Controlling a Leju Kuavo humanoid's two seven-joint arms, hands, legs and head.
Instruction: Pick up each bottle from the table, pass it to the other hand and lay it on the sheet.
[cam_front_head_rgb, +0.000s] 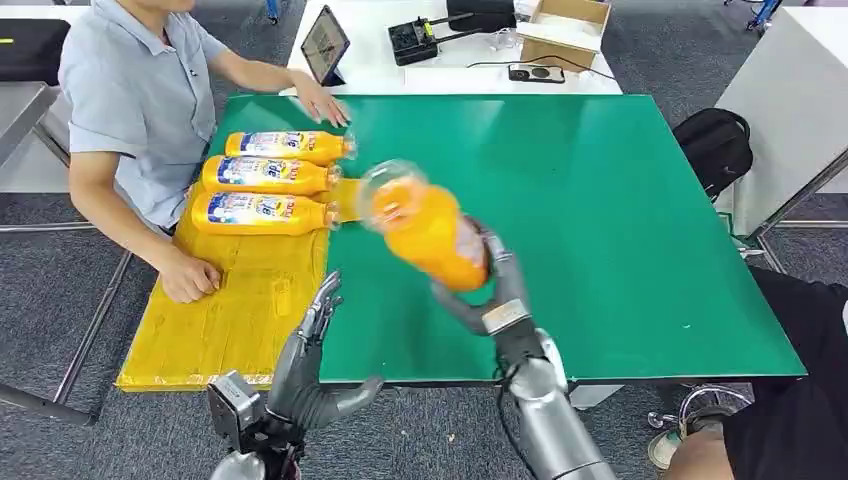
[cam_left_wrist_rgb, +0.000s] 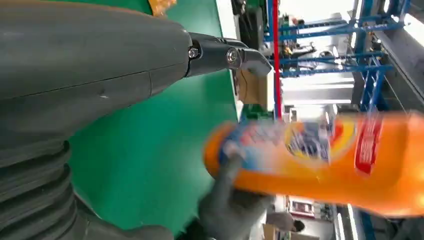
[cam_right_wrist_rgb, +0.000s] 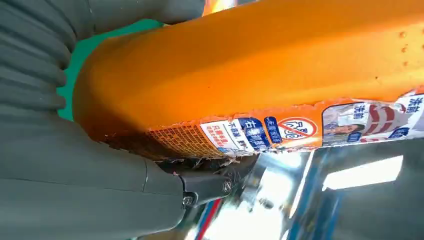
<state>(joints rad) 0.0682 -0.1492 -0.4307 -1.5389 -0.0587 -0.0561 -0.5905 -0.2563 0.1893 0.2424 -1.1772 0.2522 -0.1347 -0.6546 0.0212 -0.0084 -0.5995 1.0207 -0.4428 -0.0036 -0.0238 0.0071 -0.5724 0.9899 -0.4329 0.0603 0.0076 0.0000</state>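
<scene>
Holding: our right hand (cam_front_head_rgb: 492, 290) wraps its fingers around an orange bottle (cam_front_head_rgb: 425, 226), lifted above the green table (cam_front_head_rgb: 600, 220).
Left hand (cam_front_head_rgb: 310, 350): fingers spread, nothing held.
Sheet: three bottles (cam_front_head_rgb: 265, 175) lie on our yellow sheet (cam_front_head_rgb: 230, 320).

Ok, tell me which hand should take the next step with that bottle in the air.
Left. The right hand holds the orange bottle above the green table; the left hand is open, empty, and nearer the yellow sheet, so it should probably receive the bottle.
</scene>
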